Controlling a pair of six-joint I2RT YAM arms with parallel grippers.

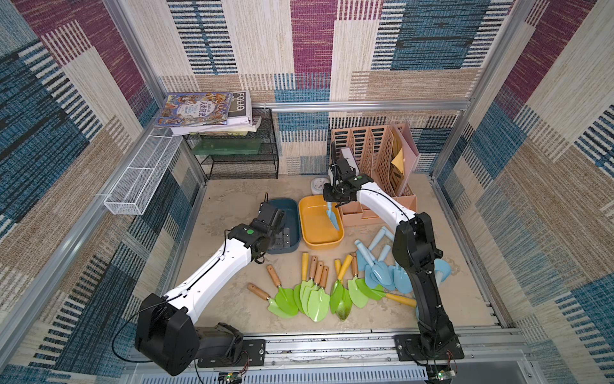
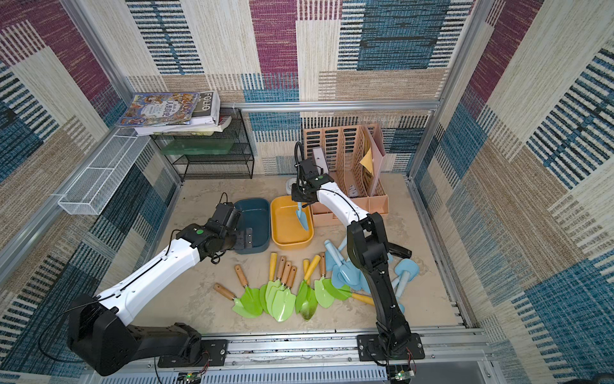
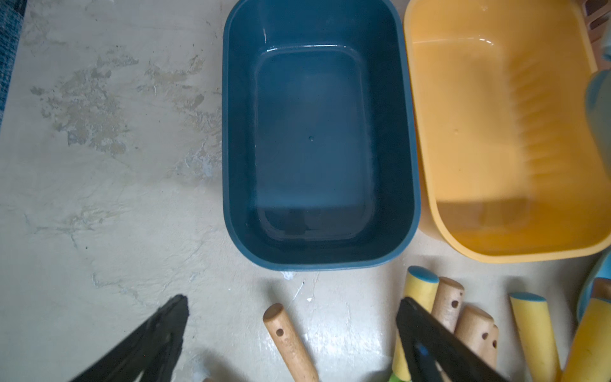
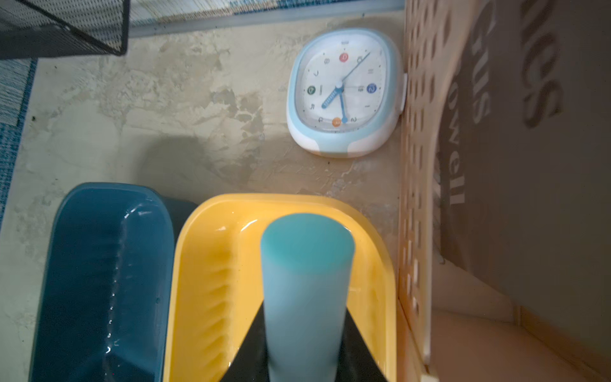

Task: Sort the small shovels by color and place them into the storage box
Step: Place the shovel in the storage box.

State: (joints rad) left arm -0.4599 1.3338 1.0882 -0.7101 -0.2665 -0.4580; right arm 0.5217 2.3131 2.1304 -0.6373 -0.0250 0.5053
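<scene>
My right gripper (image 1: 330, 201) (image 4: 305, 347) is shut on the handle of a pale blue shovel (image 1: 333, 217) (image 4: 305, 281). The shovel's blade hangs down into the yellow storage box (image 1: 312, 241) (image 4: 211, 264). Beside it stands the dark blue storage box (image 1: 294, 216) (image 3: 317, 139), with nothing in it. My left gripper (image 1: 282, 237) (image 3: 291, 306) is open and holds nothing, at the blue box's near end, above a wooden handle (image 3: 287, 340). Several green shovels (image 1: 312, 292) lie fanned on the table in front. Several pale blue shovels (image 1: 378, 266) are heaped to their right, partly behind my right arm.
A pink file organizer (image 1: 375, 159) stands to the right of the yellow box. A small clock (image 4: 344, 89) lies next to it. At the back left are a black mesh rack (image 1: 239, 156) with books (image 1: 199, 109) on top and a white mesh basket (image 1: 143, 173).
</scene>
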